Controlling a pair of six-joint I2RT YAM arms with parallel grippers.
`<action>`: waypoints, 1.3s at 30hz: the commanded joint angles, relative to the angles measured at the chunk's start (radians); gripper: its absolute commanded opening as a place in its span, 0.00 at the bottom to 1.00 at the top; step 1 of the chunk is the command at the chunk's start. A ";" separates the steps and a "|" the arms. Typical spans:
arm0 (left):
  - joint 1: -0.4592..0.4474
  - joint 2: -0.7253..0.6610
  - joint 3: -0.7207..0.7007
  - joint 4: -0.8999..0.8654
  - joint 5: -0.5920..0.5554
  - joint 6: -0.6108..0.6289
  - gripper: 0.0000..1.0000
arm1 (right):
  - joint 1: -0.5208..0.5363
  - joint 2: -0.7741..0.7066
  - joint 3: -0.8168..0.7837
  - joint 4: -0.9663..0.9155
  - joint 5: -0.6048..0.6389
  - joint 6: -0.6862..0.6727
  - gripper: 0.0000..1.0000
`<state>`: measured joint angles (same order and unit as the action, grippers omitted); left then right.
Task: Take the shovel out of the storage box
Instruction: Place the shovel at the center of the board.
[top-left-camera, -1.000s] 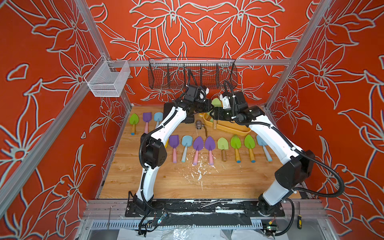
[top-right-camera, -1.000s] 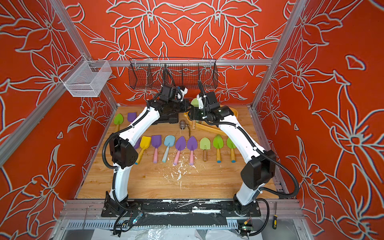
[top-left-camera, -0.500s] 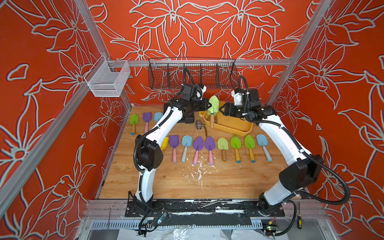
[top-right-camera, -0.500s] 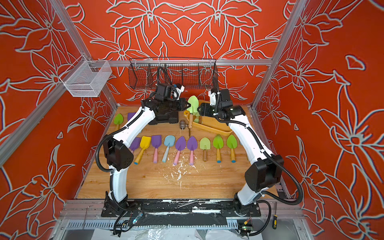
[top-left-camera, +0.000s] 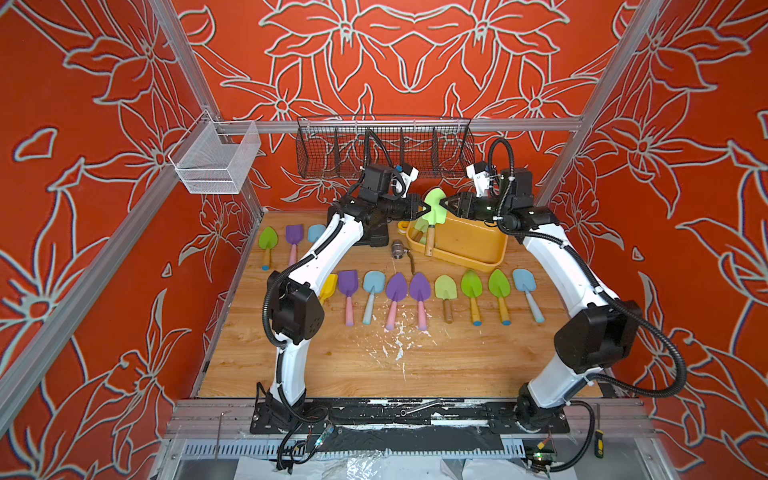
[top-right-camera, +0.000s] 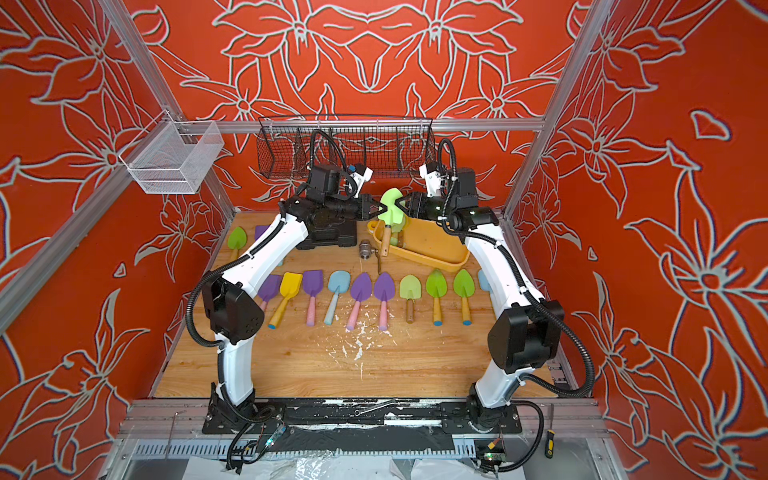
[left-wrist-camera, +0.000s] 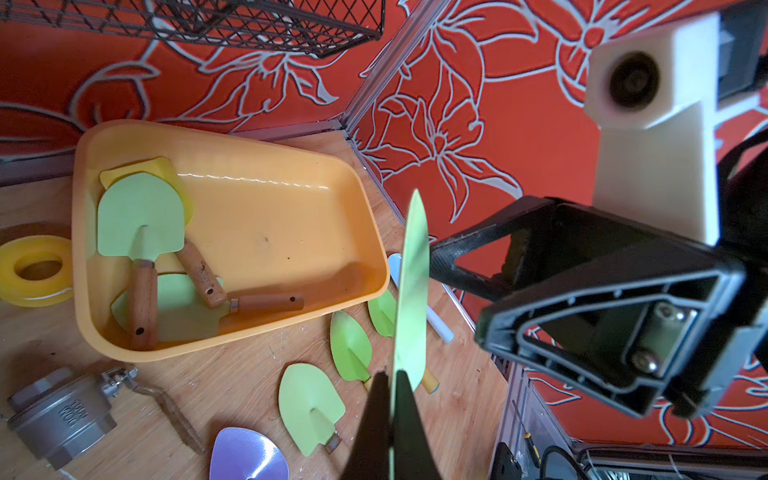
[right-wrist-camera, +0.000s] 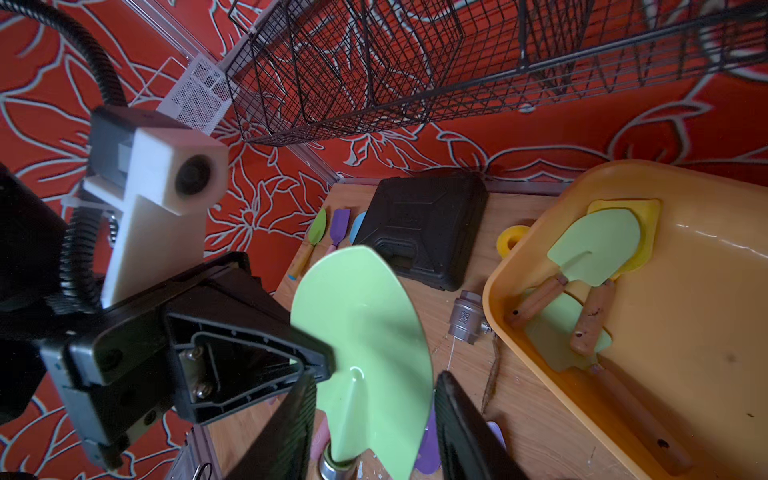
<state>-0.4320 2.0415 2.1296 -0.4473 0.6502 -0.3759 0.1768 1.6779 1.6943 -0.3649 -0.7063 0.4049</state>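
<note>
Here, in both top views, we see the shovel (top-left-camera: 434, 208) held in the air above the left end of the storage box (top-left-camera: 469, 245), with its pale green blade up and its wooden handle hanging down. The box sits slanted at the far right of the table (top-left-camera: 374, 365). The left hand (top-left-camera: 422, 206) reaches the blade from the left and the right hand (top-left-camera: 446, 204) from the right, and their tips meet at it (top-right-camera: 392, 208). A row of coloured shovels (top-left-camera: 419, 291) lies across the table, nearer than the box.

In the left wrist view, the left hand (left-wrist-camera: 390, 374) is closed tight on the blade (left-wrist-camera: 411, 291), which shows edge-on as a thin green strip. The right hand (left-wrist-camera: 455, 295) sits just beyond it, fingers apart. Below, the box (left-wrist-camera: 266, 232) holds three more shovels (left-wrist-camera: 141, 216) at one end.

In the right wrist view, the right hand (right-wrist-camera: 376, 380) has one finger on each side of the blade (right-wrist-camera: 365, 324). It is partly open, with a gap visible beside one finger, and holds nothing firmly. A black case (right-wrist-camera: 424, 224) lies at the far edge, left of the box (right-wrist-camera: 685, 332).
</note>
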 joint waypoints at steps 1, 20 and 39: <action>-0.002 -0.039 0.021 0.043 0.049 -0.004 0.00 | -0.001 0.011 -0.010 0.043 -0.043 -0.001 0.45; 0.010 0.005 0.058 0.083 0.117 -0.045 0.02 | -0.005 0.046 0.021 0.109 -0.191 0.103 0.00; -0.122 -0.149 -0.008 -0.235 -0.460 0.124 0.82 | 0.001 -0.074 0.067 -0.230 0.440 0.034 0.00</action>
<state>-0.4808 1.9461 2.1471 -0.5869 0.3424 -0.3233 0.1741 1.6501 1.7782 -0.5747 -0.3931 0.4240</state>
